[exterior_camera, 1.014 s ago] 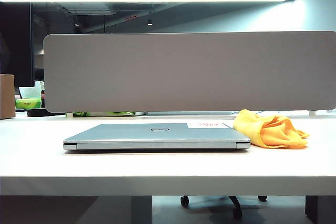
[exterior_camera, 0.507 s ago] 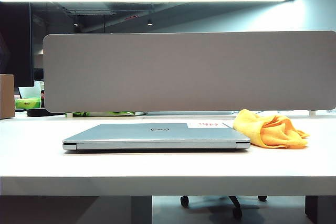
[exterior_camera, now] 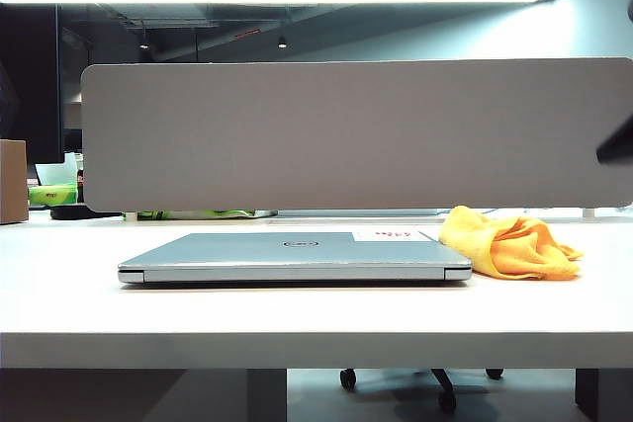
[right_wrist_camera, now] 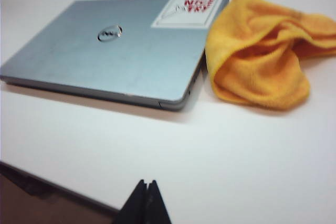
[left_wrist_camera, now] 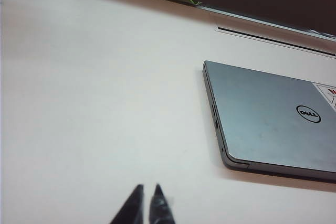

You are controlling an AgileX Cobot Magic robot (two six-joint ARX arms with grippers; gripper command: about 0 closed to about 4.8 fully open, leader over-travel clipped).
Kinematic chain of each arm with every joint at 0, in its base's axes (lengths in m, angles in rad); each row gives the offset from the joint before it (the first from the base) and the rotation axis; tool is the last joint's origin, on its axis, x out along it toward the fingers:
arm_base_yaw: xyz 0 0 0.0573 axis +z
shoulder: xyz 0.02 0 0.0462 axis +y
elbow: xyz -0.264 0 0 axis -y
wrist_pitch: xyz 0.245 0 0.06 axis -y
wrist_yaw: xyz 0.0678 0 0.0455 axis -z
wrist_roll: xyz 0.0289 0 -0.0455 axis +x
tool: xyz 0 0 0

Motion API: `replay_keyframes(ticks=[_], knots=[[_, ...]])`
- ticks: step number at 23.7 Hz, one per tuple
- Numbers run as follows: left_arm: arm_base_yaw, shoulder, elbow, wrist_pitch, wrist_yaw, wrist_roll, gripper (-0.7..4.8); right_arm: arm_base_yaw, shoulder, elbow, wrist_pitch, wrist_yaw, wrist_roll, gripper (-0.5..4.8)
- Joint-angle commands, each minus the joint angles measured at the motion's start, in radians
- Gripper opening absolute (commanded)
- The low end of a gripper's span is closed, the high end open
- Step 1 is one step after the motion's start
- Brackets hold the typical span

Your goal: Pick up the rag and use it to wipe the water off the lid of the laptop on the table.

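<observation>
While rag (right_wrist_camera: 262,56) lies beside laptop (right_wrist_camera: 115,51), left gripper (left_wrist_camera: 145,205), right gripper (right_wrist_camera: 146,203) closed, mostly cropped.

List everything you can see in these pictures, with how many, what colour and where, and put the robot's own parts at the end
laptop: one, silver-grey, closed, lying flat mid-table
lid: one, silver-grey, facing up, with a dark oval logo
sticker: one, white with red print, on the lid's corner nearest the rag
rag: one, yellow-orange, crumpled on the table right beside the laptop's right end
table: one, white, across the foreground
divider panel: one, grey, upright behind the table
cardboard box: one, brown, far left edge
office chair base: one, dark, under the table
left gripper: one, black, nearly shut, empty, above bare table left of the laptop
right gripper: one, black, shut, empty, over the table's front edge, short of the rag
</observation>
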Motion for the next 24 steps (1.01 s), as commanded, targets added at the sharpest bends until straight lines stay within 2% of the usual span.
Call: replay_keyframes(ticks=[1,5,11,16,20,24], knots=[[0.000,0.000,0.002,0.004,0.003,0.001,0.21,0.000,-0.003,0.003,-0.019,0.007,-0.005,0.04],[0.000,0.000,0.002,0.004,0.003,0.001,0.21,-0.029,-0.085,0.004,-0.010,0.134,-0.048,0.04],[0.000,0.000,0.002,0.002,0.003,0.001,0.21,-0.159,-0.336,-0.006,-0.012,0.143,-0.168,0.04],[0.000,0.000,0.002,0.003,0.003,0.001,0.21,-0.257,-0.467,-0.068,-0.018,0.143,-0.186,0.04],[0.000,0.000,0.002,0.003,0.003,0.001,0.21,-0.269,-0.523,-0.180,-0.012,0.132,-0.185,0.04],[0.000,0.000,0.002,0.002,0.003,0.001,0.21,-0.269,-0.523,-0.180,-0.115,0.134,-0.186,0.04]])
